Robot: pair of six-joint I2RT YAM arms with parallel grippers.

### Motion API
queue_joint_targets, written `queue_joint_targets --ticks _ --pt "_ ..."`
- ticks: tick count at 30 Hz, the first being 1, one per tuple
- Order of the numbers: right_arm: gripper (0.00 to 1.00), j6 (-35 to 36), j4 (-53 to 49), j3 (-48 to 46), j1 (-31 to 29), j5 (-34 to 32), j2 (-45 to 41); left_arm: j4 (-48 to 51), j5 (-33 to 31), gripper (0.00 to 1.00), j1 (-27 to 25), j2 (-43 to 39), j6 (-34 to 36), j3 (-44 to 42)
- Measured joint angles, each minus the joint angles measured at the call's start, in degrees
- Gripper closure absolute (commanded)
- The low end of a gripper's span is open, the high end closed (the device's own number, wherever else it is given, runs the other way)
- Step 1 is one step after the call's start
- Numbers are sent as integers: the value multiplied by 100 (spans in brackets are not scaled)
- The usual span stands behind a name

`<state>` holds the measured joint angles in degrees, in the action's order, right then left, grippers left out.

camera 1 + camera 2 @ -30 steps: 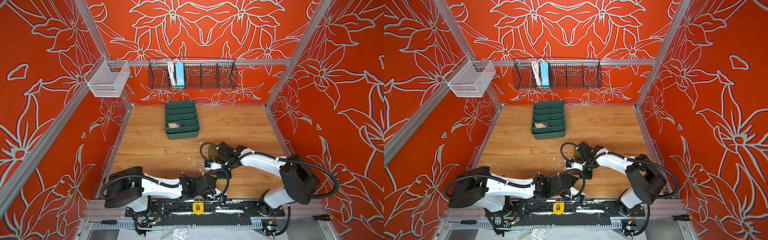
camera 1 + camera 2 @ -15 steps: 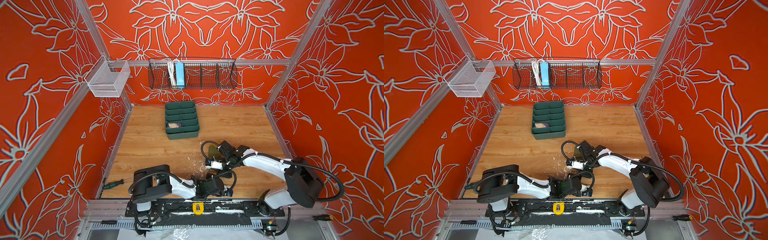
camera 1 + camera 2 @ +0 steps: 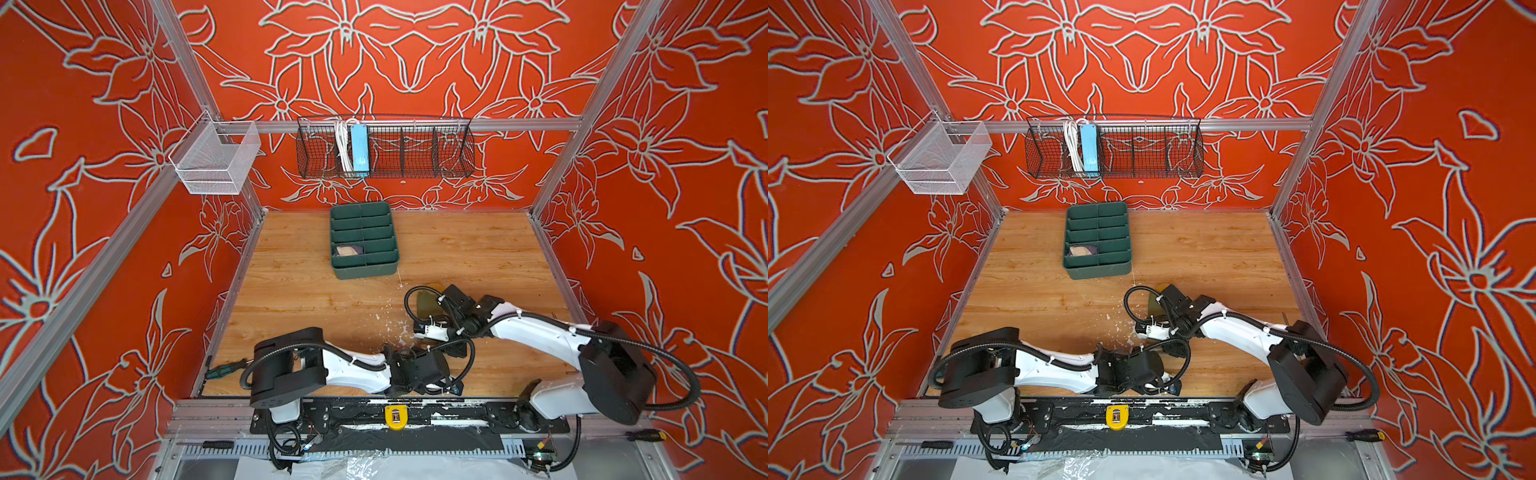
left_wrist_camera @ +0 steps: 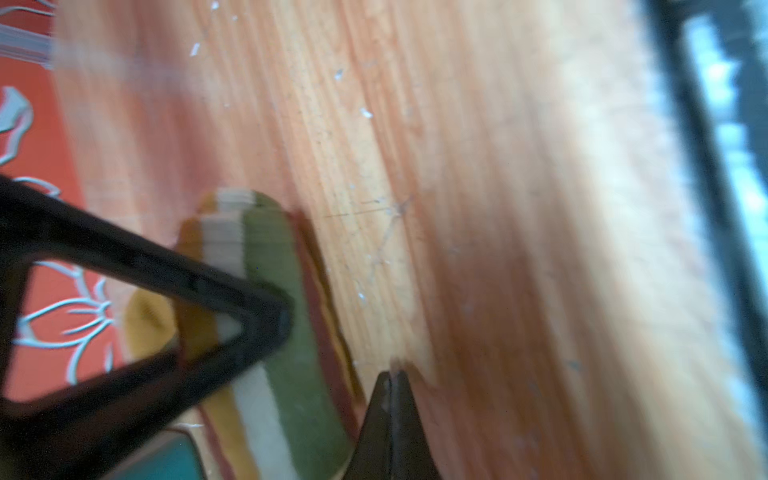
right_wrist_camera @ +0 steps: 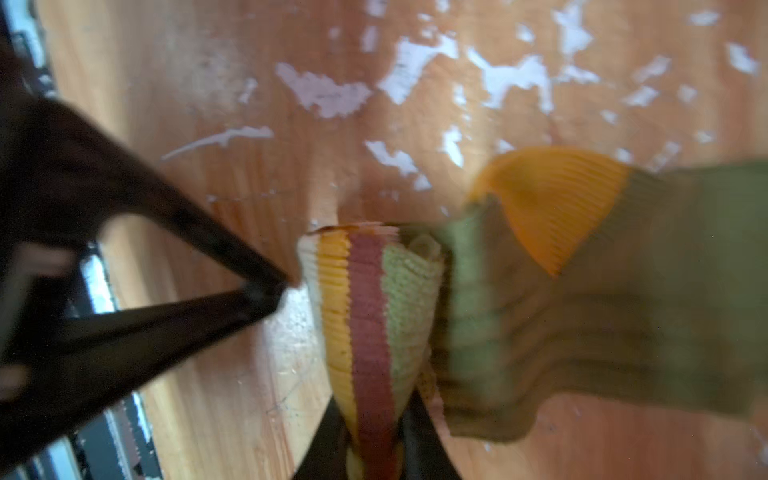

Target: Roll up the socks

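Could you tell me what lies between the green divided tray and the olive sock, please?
The stretch is bare: in both top views only wooden tabletop, flecked with white scuffs, separates the green divided tray from the olive sock.

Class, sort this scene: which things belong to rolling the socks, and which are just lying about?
Job: olive sock; cream-and-purple bundle, probably the other sock; green tray holding it.
Lying about: green-handled screwdriver; black-handled screwdriver; yellow-and-black screwdriver; blue power strip; black wire basket; white mesh basket.

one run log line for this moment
left gripper: shut, beside olive sock | right gripper: closed on its striped cuff
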<state>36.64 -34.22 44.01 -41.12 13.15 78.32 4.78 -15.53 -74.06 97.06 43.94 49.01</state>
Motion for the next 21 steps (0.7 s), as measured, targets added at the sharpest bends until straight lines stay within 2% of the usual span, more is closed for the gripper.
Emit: queue_joint_targets --ticks 6,11,14,16,21 --pt "63 79 350 -258 168 -708 -966 1187 1204 100 400 42 -409 463" --pt "71 -22 573 -271 452 -748 -1580 1303 1366 100 654 146 -748 597" --pt "72 -66 638 -326 463 -634 -1521 1051 1237 88 662 -35 -940 389" --pt "70 -72 645 -402 463 -570 -1432 894 1169 88 662 -369 -1036 157" --pt "60 -74 634 -433 463 -540 -1449 612 938 59 662 -1130 -1250 -61"
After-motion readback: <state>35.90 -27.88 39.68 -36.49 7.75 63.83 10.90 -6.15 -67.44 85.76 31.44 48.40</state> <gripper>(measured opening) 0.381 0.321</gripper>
